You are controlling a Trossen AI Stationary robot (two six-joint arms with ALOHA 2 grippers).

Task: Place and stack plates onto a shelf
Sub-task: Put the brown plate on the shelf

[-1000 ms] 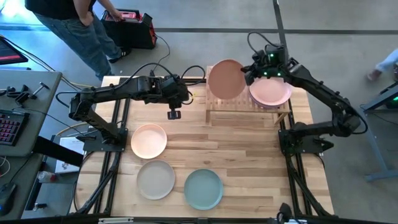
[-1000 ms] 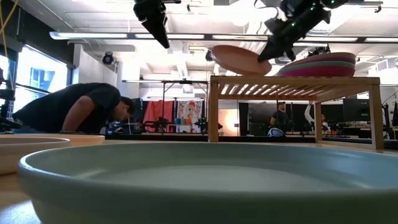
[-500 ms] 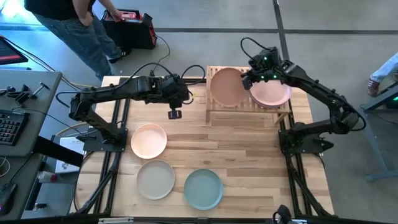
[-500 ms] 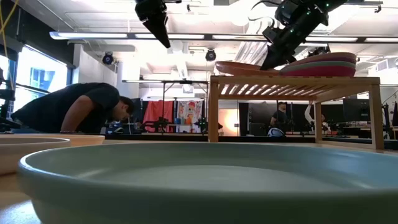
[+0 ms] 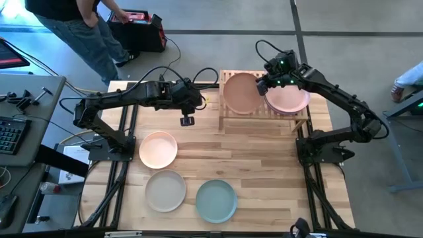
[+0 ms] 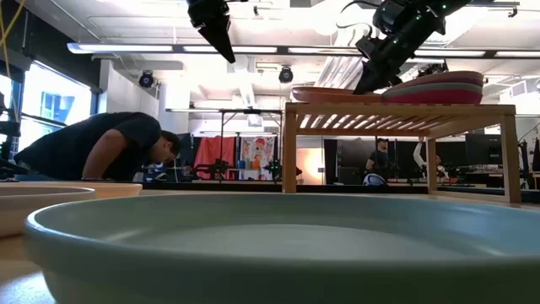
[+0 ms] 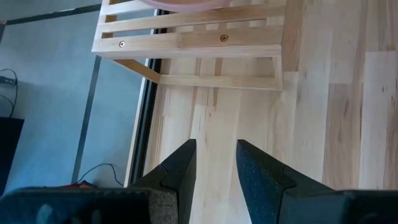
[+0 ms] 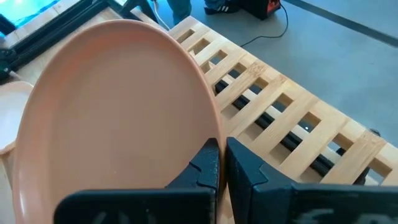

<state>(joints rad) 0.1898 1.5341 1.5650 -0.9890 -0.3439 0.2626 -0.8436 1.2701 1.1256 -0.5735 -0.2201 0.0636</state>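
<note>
Tabletop [image 5: 264, 165] planks fill the high view's centre. At upper centre sits the shelf [image 5: 228, 122], bearing a pink-topped plate stack [image 5: 289, 99] on its right half and a peach plate [image 5: 240, 92] on its left half. Three plates [image 5: 187, 175] are seen at lower left. The right gripper [image 5: 262, 85] is clamped on the peach plate's rim; the left gripper [image 5: 186, 121], left of the shelf, is held empty with fingers slightly parted. If released off-centre, the plate could be tipped over the shelf's edge.
</note>
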